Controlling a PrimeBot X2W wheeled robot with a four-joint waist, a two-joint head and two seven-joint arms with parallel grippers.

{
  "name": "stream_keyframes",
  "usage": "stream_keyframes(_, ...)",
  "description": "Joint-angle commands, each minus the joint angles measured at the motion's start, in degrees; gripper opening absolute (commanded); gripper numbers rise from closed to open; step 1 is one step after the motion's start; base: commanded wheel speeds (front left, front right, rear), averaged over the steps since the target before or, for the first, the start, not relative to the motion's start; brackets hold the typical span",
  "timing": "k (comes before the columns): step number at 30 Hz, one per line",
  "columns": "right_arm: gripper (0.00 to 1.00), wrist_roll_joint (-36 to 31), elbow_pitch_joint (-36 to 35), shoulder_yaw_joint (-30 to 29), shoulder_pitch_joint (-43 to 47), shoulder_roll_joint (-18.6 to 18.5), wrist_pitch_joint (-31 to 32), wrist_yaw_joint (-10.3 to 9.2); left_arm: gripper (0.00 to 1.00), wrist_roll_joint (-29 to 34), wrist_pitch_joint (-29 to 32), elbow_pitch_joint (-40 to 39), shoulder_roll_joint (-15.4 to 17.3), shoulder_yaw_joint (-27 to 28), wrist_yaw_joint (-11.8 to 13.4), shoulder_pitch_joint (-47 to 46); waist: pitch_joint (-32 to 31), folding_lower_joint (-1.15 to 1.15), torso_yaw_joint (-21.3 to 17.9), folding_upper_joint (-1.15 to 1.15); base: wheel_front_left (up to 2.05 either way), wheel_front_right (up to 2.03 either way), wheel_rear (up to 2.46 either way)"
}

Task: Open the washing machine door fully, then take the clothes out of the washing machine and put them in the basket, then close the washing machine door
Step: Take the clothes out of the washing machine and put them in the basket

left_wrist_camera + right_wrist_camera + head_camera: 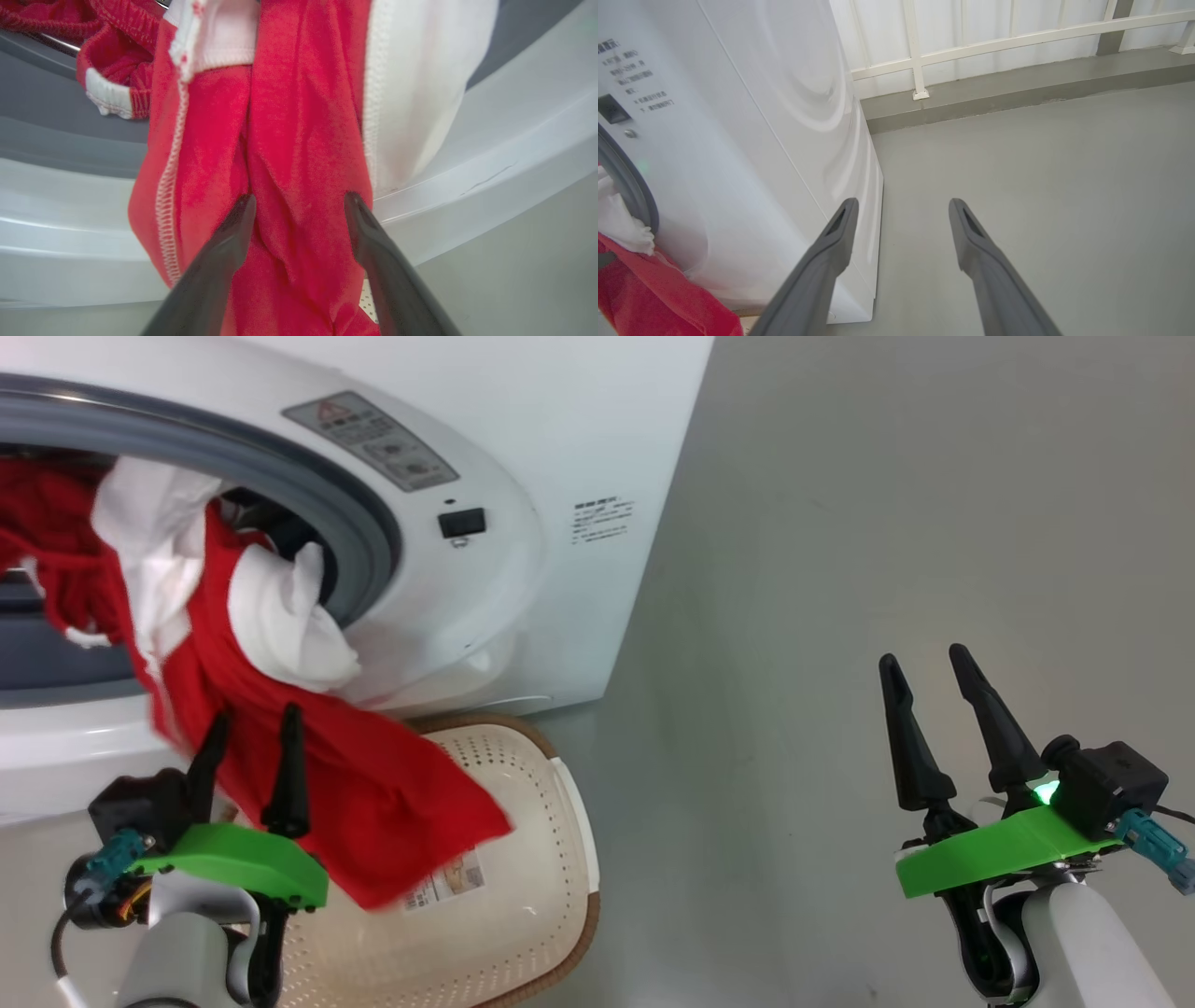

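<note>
Above the grey floor (840, 569), the clothes (280, 728) hang from the washing machine (560, 429) over the basket (560, 803). The left claw (257, 712) is spread at the fabric and the right claw (923, 654) is wide and empty. A shallow pinch may slip, dropping cloth outside the basket.

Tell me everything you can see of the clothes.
The clothes are soft bright red fabric with white panels and stitched trim. They spill from the washing machine mouth, over its grey ring and white front, the lowest red end hanging over the basket. The open left pincer straddles a hanging red fold.
</note>
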Motion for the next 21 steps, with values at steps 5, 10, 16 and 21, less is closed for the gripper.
stream_keyframes(5, 1.00, -1.4, -0.8, 0.5, 0.9, -0.1, -0.4, 0.36, 1.00, 1.7, -0.3, -6.2, 0.0, 2.9, -0.3, 3.6, -2.4, 0.00, 2.7, 0.00, 0.00, 0.00, 0.00)
stream_keyframes(10, 1.00, -2.1, -0.6, 0.4, 1.5, -0.1, -0.4, 0.36, 1.00, 2.9, -0.3, -10.8, -0.8, 3.8, -0.3, 5.8, -3.5, 0.00, 4.0, 0.00, 0.00, 0.00, 0.00)
stream_keyframes(16, 1.00, -2.4, -0.4, 0.4, 2.5, -0.4, -0.4, 0.36, 1.00, 3.1, -0.3, -16.5, -1.5, 4.7, -0.3, 9.1, -4.4, 0.00, 5.1, 0.00, 0.00, 0.00, 0.00)
stream_keyframes(21, 1.00, -2.5, -0.1, 0.4, 3.5, -0.7, -0.4, 0.36, 1.00, 2.5, -0.3, -20.5, -1.7, 4.3, -0.3, 12.8, -5.2, 0.00, 6.0, 0.00, 0.00, 0.00, 0.00)
